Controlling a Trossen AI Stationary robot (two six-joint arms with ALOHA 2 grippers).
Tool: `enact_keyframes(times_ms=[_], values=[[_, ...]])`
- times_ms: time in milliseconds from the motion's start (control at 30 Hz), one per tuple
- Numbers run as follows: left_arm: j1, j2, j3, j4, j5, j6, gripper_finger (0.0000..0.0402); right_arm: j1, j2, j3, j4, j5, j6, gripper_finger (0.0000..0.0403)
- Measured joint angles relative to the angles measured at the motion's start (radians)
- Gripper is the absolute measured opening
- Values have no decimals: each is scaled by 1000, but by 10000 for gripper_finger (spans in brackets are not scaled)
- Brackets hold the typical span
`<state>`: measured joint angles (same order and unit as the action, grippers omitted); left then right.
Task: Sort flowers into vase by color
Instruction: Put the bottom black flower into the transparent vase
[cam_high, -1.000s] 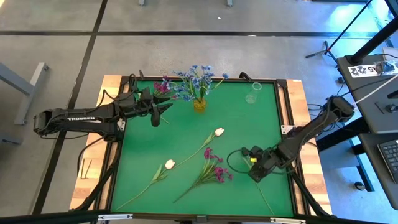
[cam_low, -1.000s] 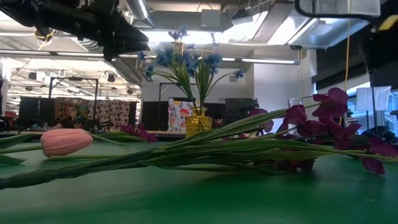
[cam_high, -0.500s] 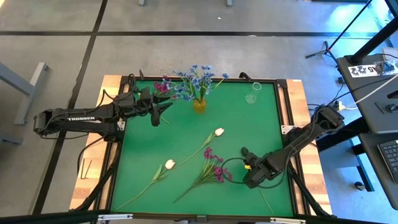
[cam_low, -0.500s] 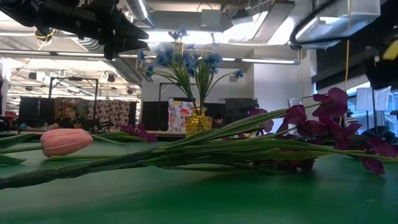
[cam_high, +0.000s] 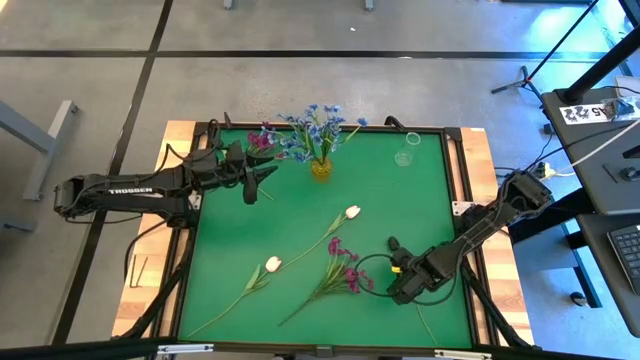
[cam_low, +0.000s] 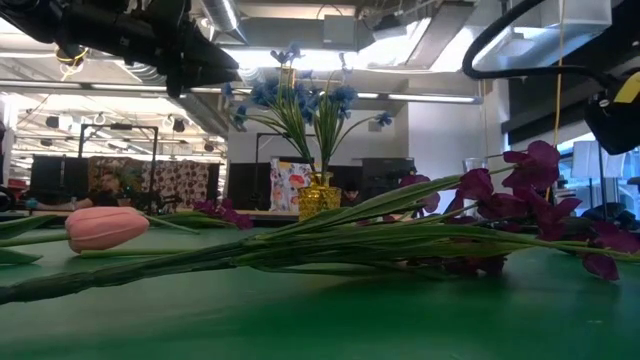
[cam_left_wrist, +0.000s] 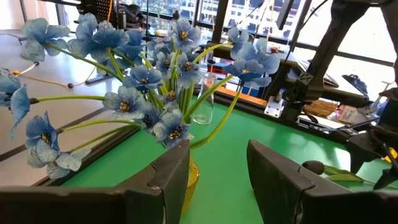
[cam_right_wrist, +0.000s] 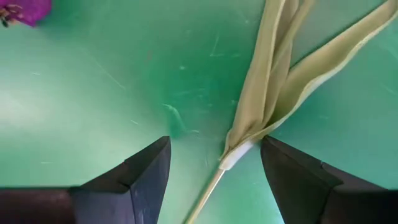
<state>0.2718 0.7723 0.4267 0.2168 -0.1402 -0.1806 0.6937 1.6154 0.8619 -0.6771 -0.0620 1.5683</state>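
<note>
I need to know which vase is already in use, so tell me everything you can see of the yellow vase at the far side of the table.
The yellow vase is small, amber-coloured and looks like glass. It stands upright on the green table near its far edge, left of a clear glass standing apart from it. It holds a spreading bunch of blue flowers on green stems. The left pincer is open and hovers close beside it, not touching.

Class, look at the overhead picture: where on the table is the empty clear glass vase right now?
In the high view, the clear glass vase stands upright near the table's far edge, right of centre, to the right of the yellow vase holding the blue flowers.
</note>
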Motion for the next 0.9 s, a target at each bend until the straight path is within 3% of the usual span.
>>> enact_keyframes(times_ms=[400, 900], values=[[0, 0, 0, -8, 0, 0, 156, 0, 0, -1, -87, 0, 57, 235], [0, 0, 0, -8, 0, 0, 156, 0, 0, -1, -100, 21, 51, 82]])
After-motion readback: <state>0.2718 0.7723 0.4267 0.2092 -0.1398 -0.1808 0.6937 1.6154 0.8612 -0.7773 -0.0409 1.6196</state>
